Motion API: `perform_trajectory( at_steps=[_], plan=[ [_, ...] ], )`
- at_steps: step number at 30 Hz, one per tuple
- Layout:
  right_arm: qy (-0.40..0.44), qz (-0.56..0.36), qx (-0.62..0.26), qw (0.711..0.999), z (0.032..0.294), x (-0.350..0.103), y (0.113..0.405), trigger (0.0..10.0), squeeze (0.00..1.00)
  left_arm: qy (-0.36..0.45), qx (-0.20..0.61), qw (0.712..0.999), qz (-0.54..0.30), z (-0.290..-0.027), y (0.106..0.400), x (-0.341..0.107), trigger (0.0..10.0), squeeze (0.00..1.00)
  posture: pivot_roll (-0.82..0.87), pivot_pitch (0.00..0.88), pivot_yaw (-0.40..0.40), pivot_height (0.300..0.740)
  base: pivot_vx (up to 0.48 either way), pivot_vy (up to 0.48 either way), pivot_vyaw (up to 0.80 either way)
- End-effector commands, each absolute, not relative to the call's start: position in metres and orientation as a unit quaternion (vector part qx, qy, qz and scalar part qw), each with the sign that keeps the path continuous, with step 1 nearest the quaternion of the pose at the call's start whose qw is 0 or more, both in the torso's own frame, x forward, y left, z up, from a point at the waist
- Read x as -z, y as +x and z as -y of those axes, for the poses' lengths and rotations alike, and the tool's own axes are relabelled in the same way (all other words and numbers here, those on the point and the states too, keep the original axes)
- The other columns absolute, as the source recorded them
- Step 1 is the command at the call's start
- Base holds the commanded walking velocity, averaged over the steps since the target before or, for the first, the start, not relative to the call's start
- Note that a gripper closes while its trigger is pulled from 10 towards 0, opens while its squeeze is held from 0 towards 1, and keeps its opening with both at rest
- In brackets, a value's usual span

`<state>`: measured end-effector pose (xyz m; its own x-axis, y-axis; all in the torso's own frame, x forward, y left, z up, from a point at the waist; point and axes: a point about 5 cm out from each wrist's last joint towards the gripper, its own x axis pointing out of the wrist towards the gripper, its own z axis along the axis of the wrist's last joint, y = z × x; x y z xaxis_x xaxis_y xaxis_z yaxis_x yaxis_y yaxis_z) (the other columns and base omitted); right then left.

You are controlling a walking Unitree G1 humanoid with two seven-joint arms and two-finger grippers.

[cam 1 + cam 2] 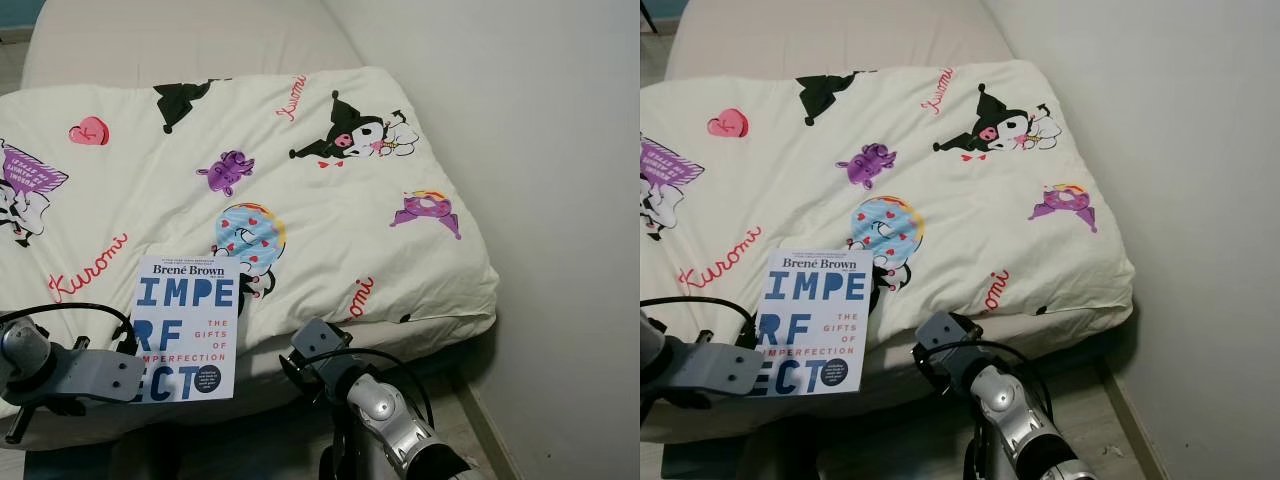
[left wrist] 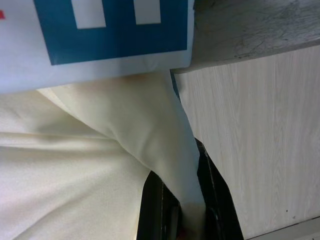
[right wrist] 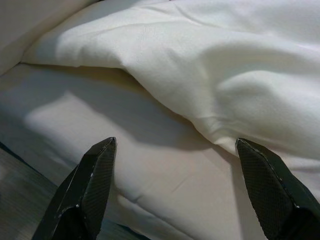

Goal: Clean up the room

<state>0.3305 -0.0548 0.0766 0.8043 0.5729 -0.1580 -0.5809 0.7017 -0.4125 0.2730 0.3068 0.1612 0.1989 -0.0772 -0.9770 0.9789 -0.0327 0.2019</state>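
A cream duvet [image 1: 300,200] printed with cartoon figures covers the bed. A white and blue book [image 1: 187,327] lies on its near edge. My left arm [image 1: 75,372] reaches in beside the book's left side. In the left wrist view my left gripper [image 2: 192,202] is shut on a fold of the cream duvet [image 2: 125,140], just below the book [image 2: 115,30]. My right arm [image 1: 375,400] points at the bed's near edge. My right gripper [image 3: 175,145] is open, facing the duvet's edge [image 3: 225,85] where it lies over the mattress sheet [image 3: 150,170].
A white wall [image 1: 540,150] runs close along the bed's right side, with a skirting board [image 1: 495,430] at the floor. Bare mattress [image 1: 200,40] shows beyond the duvet. Pale wood floor [image 2: 250,140] lies below the bed's near edge.
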Motion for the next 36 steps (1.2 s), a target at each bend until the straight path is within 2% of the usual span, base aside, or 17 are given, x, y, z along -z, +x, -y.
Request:
perform_trajectory(
  at_steps=[1, 2, 3, 4, 5, 6, 7, 20, 21, 22, 29, 30, 31, 32, 34, 35, 36],
  plan=[
    [-0.225, -0.035, -0.317, 0.921, 0.058, -0.063, 0.324, 10.0, 0.0, 0.475, 0.539, 0.487, -0.496, -0.312, 0.243, -0.126, 0.0, 0.0, -0.08, 0.436, -0.118, 0.548, 0.0, 0.0, 0.0],
    [-0.226, -0.035, -0.317, 0.92, 0.058, -0.064, 0.324, 10.0, 0.0, 0.484, 0.531, 0.49, -0.493, -0.313, 0.245, -0.126, 0.0, 0.0, -0.08, 0.436, -0.119, 0.548, 0.0, 0.0, 0.0],
    [-0.226, -0.035, -0.317, 0.92, 0.058, -0.064, 0.325, 10.0, 0.0, 0.5, 0.514, 0.5, -0.486, -0.313, 0.249, -0.126, 8.1, 0.0, -0.08, 0.436, -0.119, 0.548, 0.0, 0.0, 0.0],
    [-0.226, -0.035, -0.317, 0.92, 0.058, -0.064, 0.325, 10.0, 0.0, 0.514, 0.501, 0.505, -0.479, -0.314, 0.253, -0.127, 10.0, 0.0, -0.08, 0.436, -0.118, 0.548, 0.0, 0.0, 0.0],
    [-0.226, -0.035, -0.317, 0.92, 0.058, -0.064, 0.325, 10.0, 0.0, 0.514, 0.501, 0.505, -0.479, -0.314, 0.253, -0.127, 10.0, 0.0, -0.08, 0.436, -0.118, 0.548, 0.0, 0.0, 0.0],
    [-0.226, -0.035, -0.317, 0.92, 0.058, -0.064, 0.325, 10.0, 0.0, 0.523, 0.488, 0.512, -0.475, -0.314, 0.255, -0.128, 10.0, 0.35, -0.08, 0.436, -0.119, 0.548, 0.0, 0.0, 0.0],
    [-0.226, -0.034, -0.317, 0.92, 0.058, -0.064, 0.325, 10.0, 0.0, 0.526, 0.483, 0.514, -0.475, -0.313, 0.256, -0.128, 10.0, 1.0, -0.08, 0.436, -0.118, 0.548, 0.0, 0.0, 0.0],
    [-0.227, -0.033, -0.315, 0.921, 0.061, -0.065, 0.325, 10.0, 0.0, 0.528, 0.493, 0.509, -0.467, -0.305, 0.251, -0.131, 10.0, 1.0, -0.08, 0.431, -0.113, 0.548, 0.0, 0.0, 0.0],
    [-0.227, -0.033, -0.315, 0.921, 0.062, -0.065, 0.325, 10.0, 0.0, 0.527, 0.497, 0.508, -0.466, -0.305, 0.249, -0.133, 10.0, 0.22, -0.08, 0.431, -0.112, 0.548, 0.0, 0.0, 0.0],
    [-0.227, -0.033, -0.315, 0.921, 0.062, -0.064, 0.325, 10.0, 0.0, 0.524, 0.503, 0.508, -0.463, -0.303, 0.248, -0.136, 10.0, 0.0, -0.08, 0.43, -0.111, 0.548, 0.0, 0.0, 0.0],
    [-0.227, -0.033, -0.315, 0.921, 0.063, -0.064, 0.325, 10.0, 0.0, 0.496, 0.533, 0.526, -0.439, -0.292, 0.244, -0.143, 10.0, 0.0, -0.08, 0.43, -0.11, 0.548, 0.0, 0.0, 0.0],
    [-0.227, -0.034, -0.316, 0.92, 0.063, -0.063, 0.324, 10.0, 0.0, 0.455, 0.565, 0.555, -0.406, -0.277, 0.241, -0.151, 10.0, 0.0, -0.08, 0.429, -0.111, 0.548, 0.0, 0.0, 0.0],
    [-0.227, -0.034, -0.316, 0.92, 0.063, -0.063, 0.324, 10.0, 0.0, 0.455, 0.565, 0.555, -0.406, -0.277, 0.241, -0.151, 10.0, 0.0, -0.08, 0.429, -0.111, 0.548, 0.0, 0.0, 0.0],
    [-0.225, -0.035, -0.327, 0.917, 0.063, -0.062, 0.322, 10.0, 0.0, 0.405, 0.607, 0.584, -0.356, -0.257, 0.239, -0.165, 10.0, 0.0, -0.08, 0.428, -0.111, 0.548, 0.0, 0.0, 0.0],
    [-0.225, -0.035, -0.327, 0.917, 0.063, -0.062, 0.322, 10.0, 0.0, 0.405, 0.607, 0.584, -0.356, -0.257, 0.239, -0.165, 10.0, 0.0, -0.08, 0.428, -0.111, 0.548, 0.0, 0.0, 0.0],
    [-0.22, -0.037, -0.346, 0.911, 0.062, -0.061, 0.32, 10.0, 0.0, 0.355, 0.643, 0.606, -0.306, -0.24, 0.236, -0.179, 10.0, 0.0, -0.08, 0.426, -0.11, 0.548, 0.0, 0.0, 0.0],
    [-0.22, -0.037, -0.346, 0.911, 0.062, -0.061, 0.32, 10.0, 0.0, 0.355, 0.643, 0.606, -0.306, -0.24, 0.236, -0.179, 10.0, 0.0, -0.08, 0.426, -0.11, 0.548, 0.0, 0.0, 0.0]
  ],
)
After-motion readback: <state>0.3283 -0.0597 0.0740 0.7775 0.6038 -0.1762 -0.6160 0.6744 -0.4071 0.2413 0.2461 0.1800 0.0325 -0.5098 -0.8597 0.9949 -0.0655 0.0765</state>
